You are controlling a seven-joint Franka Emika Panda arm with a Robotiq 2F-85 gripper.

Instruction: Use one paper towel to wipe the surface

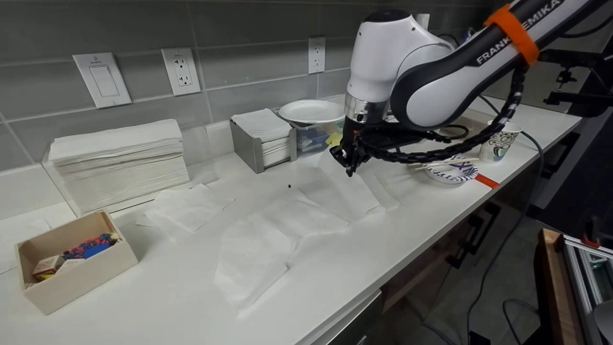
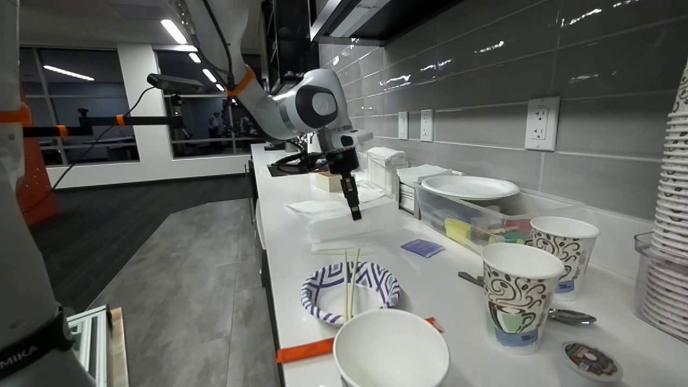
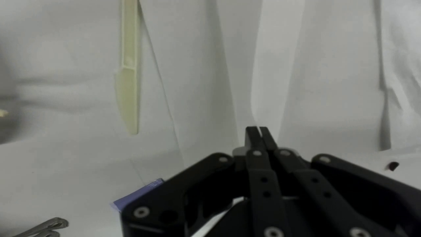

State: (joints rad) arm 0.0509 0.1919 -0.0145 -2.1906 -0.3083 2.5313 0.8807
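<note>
Pinching a fold of the towel (image 1: pixel 354 194), the gripper (image 3: pixel 259 128) had its fingertips together; from them the towel draped onto the counter (image 1: pixel 364 254), near a pale knife (image 3: pixel 129 82). "FRANK" and "EMIKA" stood on the arm (image 1: pixel 450 96) either side of an orange strap (image 1: pixel 516 34); "MIKA" showed on a robot link (image 2: pixel 27 279) in an exterior view. Print on the cups (image 2: pixel 521 328) and purple packet (image 2: pixel 423 248) was too small to read.

1. The paper towel (image 1: pixel 357 197): thin, white, creased, raised into a fold at its far part, near end resting on the white countertop (image 1: pixel 354 254), short of the front edge.
2. The white countertop: smooth, plain, running near left to far right in an exterior view.
</note>
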